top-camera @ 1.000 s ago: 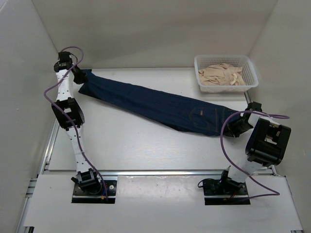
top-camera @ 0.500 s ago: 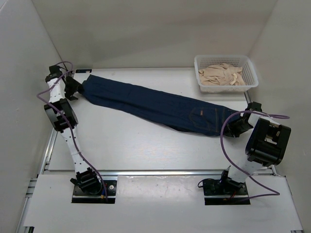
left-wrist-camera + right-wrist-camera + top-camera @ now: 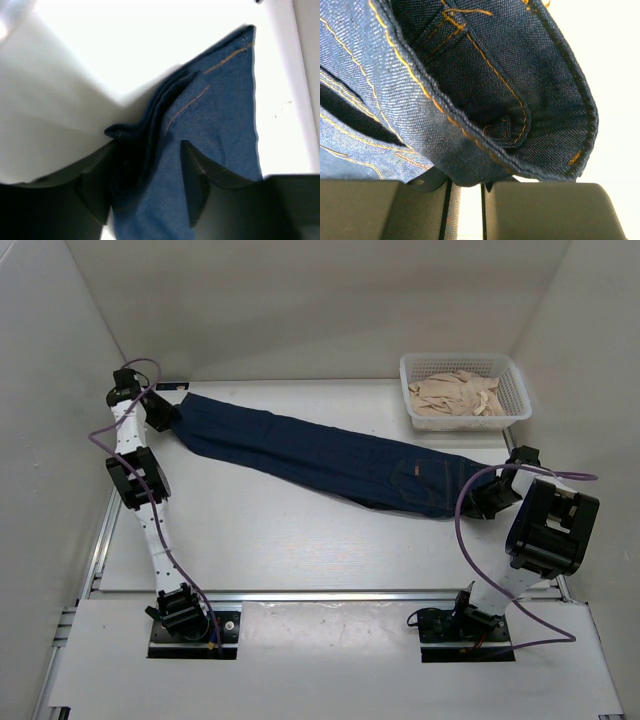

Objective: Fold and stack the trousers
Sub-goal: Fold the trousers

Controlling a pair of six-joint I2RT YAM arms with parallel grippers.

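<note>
The trousers (image 3: 330, 455) are dark navy jeans stretched slantwise across the table, leg ends at the far left and waistband at the right, with a small tan label (image 3: 413, 471) near the waist. My left gripper (image 3: 165, 412) is at the leg ends. In the left wrist view it (image 3: 147, 165) stands open, with bunched denim (image 3: 220, 110) lying between its fingers. My right gripper (image 3: 492, 498) is at the waistband. In the right wrist view its jaws (image 3: 467, 182) are nearly together and pinch the folded waistband edge (image 3: 420, 100).
A white mesh basket (image 3: 510, 405) with beige cloths (image 3: 455, 395) stands at the back right corner. White walls close in the left, back and right sides. A metal rail (image 3: 320, 595) runs along the near table edge.
The left gripper has opened and come down onto the leg ends. The cloth lies slightly more bent at the leg ends. The right arm has hardly moved.
</note>
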